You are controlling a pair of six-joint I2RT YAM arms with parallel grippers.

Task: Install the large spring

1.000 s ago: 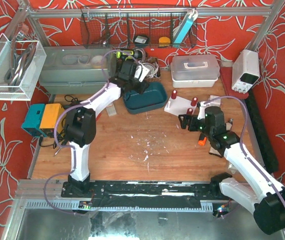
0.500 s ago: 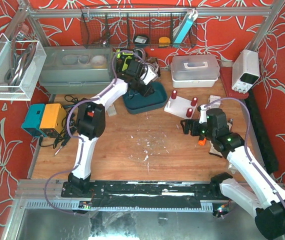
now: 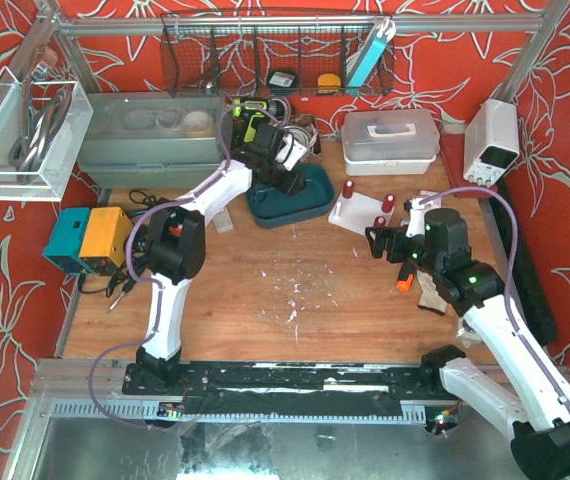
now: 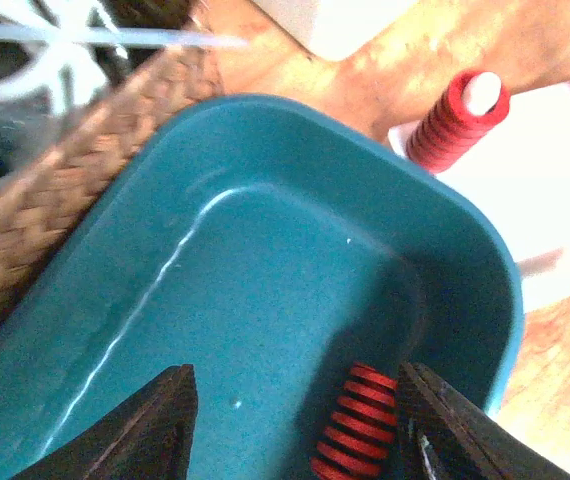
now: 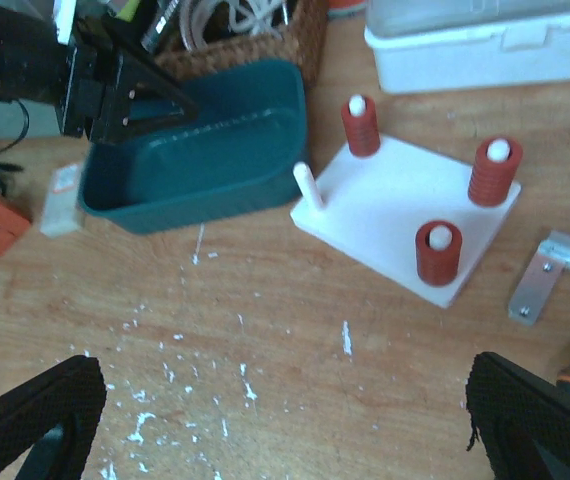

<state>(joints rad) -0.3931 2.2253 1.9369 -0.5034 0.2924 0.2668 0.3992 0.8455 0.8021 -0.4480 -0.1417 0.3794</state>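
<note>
**Item:** large red coil spring [image 4: 355, 425], lying loose at the 5 o'clock end of the teal tray [image 4: 365, 160].
**Left gripper** [image 4: 295, 430]: jaws spread wide, the spring bracketed between them, not yet pinched.
**Right gripper** [image 5: 285, 420]: spread wide, nothing held.
**Destination:** bare white peg [image 5: 308, 185], at the 9 o'clock corner of the white base plate [image 5: 395, 205]. The other three pegs are fitted with red springs [image 5: 437, 252].
**Handling, as judged:** light, stiff across the coils, ribbed, liable to roll. It is best gripped mid-length, across the diameter.
</note>
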